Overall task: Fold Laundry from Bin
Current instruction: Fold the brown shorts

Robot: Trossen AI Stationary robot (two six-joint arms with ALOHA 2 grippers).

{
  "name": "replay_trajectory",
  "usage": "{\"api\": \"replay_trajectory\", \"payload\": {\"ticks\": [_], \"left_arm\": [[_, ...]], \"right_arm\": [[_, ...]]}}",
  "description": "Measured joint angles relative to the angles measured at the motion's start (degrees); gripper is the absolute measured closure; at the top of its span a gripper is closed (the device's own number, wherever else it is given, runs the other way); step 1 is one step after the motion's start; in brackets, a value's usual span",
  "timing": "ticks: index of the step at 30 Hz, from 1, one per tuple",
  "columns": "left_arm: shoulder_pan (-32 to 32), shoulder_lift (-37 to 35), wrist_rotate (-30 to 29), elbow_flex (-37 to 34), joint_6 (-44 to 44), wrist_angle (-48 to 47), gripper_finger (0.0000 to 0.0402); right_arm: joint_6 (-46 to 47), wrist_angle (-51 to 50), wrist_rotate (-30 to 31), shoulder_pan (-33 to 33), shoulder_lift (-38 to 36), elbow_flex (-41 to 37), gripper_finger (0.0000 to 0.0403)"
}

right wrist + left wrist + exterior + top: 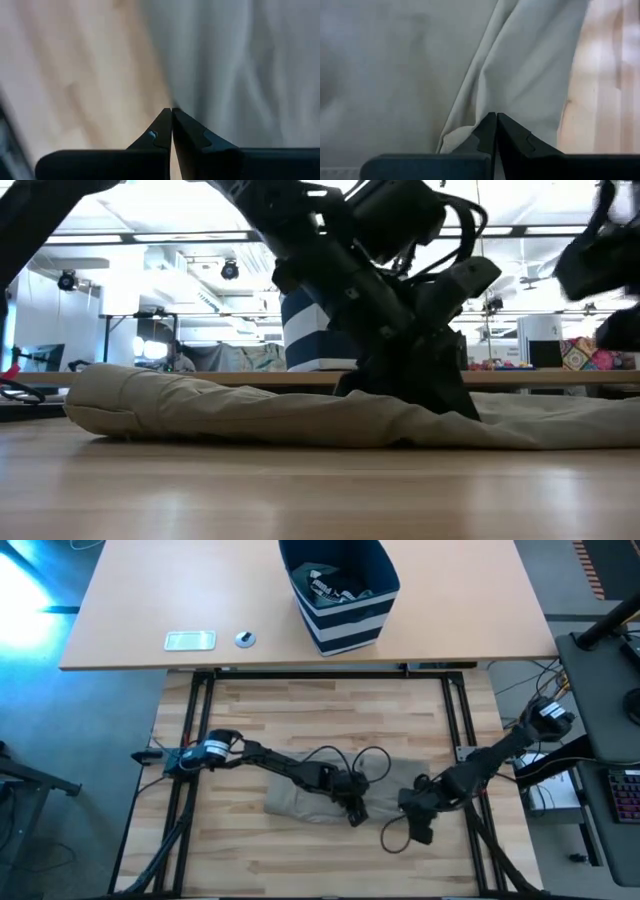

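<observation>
The beige garment (325, 790) is lying flat on the wooden desk (300, 710), at about 6 o'clock from the striped bin (340, 595). The left gripper (357, 812) is pressing down on the garment's 5 o'clock edge, fingers (485, 132) closed tight on a fold. The right gripper (418, 828) is sitting at the garment's 3 o'clock end, fingers (162, 127) fully closed at the cloth's edge.

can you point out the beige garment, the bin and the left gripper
beige garment (300, 798): high view, its flat left part
bin (345, 625): high view, striped front wall
left gripper (356, 816): high view, shut fingertips down on the garment
</observation>
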Motion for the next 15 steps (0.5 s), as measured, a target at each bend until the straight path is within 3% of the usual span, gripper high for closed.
{"api": "replay_trajectory", "payload": {"ticks": [9,15], "left_arm": [[-0.9,-0.1,0.9,-2.3,0.0,1.7,0.0401],[-1.1,0.0,1.2,-2.5,-0.4,2.0,0.0401]], "right_arm": [[0.2,-6.8,2.6,-7.9,0.9,-0.6,0.0394],[5.5,-13.6,-6.4,-9.1,-3.7,-0.8,0.0394]]}}
